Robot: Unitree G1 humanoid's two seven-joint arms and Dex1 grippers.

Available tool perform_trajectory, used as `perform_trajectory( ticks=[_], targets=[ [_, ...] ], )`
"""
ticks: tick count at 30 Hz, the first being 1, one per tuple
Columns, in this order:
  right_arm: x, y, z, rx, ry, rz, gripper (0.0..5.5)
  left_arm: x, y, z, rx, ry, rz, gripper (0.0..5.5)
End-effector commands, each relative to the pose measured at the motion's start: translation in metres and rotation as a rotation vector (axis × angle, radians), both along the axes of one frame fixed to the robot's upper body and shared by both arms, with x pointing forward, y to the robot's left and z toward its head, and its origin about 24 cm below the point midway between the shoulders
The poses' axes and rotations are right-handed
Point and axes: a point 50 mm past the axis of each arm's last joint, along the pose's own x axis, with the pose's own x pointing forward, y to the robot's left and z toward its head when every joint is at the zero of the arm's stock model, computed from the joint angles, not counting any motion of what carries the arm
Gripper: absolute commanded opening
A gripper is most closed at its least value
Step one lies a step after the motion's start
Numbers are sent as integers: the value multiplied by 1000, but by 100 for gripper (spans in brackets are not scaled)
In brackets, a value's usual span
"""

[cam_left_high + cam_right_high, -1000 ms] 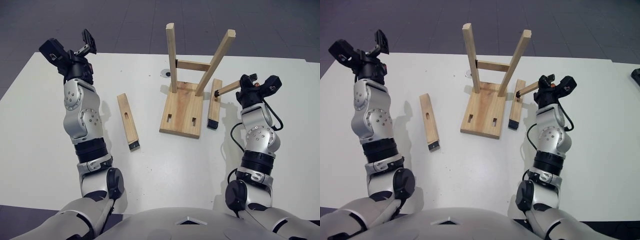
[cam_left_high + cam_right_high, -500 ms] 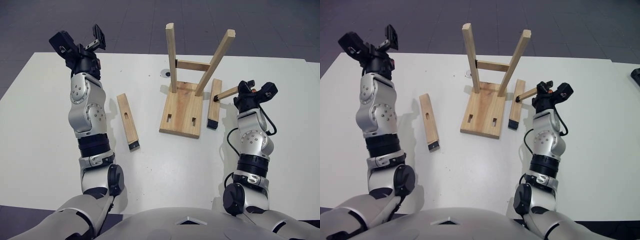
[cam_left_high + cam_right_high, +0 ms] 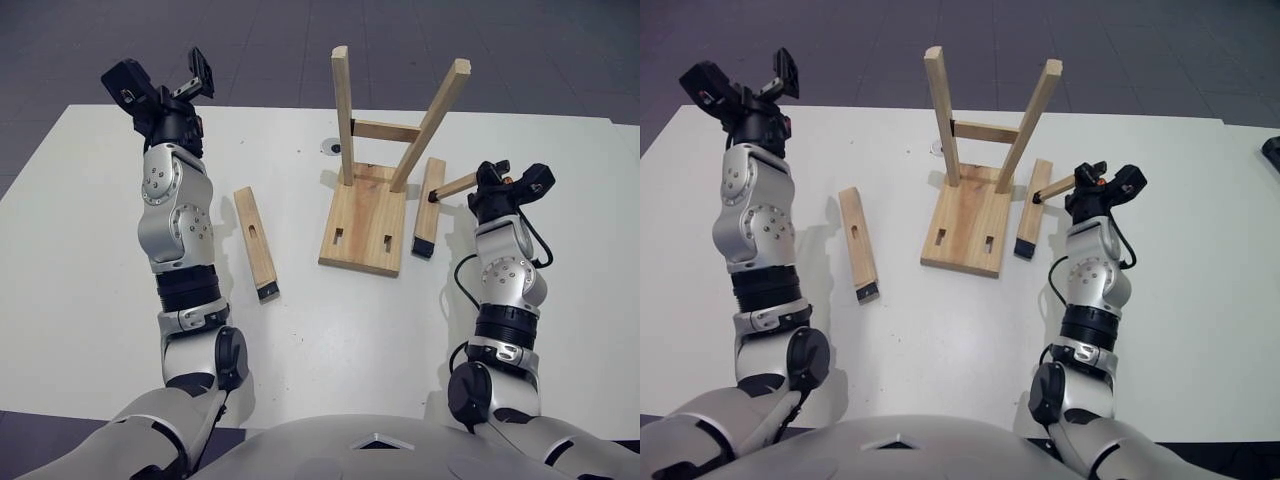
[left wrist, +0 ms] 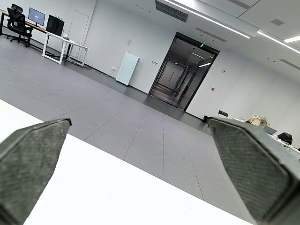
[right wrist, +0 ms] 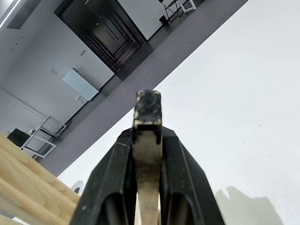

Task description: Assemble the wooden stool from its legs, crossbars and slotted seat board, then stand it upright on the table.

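The right gripper [image 3: 482,184] pinches the end of a crossbar [image 3: 455,187] that looks light and stiff, near the seat board [image 3: 360,236], a good holding spot, while the left gripper [image 3: 161,79] gapes empty.

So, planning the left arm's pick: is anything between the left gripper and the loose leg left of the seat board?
Nothing visible. The left gripper, open and held above the table, has only bare surface between it and the loose leg.
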Motion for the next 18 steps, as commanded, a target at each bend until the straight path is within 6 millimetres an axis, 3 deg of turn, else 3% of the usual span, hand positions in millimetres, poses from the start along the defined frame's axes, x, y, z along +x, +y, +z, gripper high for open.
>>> perform_trajectory(
  ticks=[1,8,18],
  targets=[
    [1,-6,2,-34,18,-14,41,0,-1,2,20,-1,-8,540],
    [1,-4,-1,-131,114,-4,41,0,-3,3,30,6,-17,540],
    [0,13,-3,-409,208,90,41,-2,-9,11,29,8,-25,540]
  ],
)
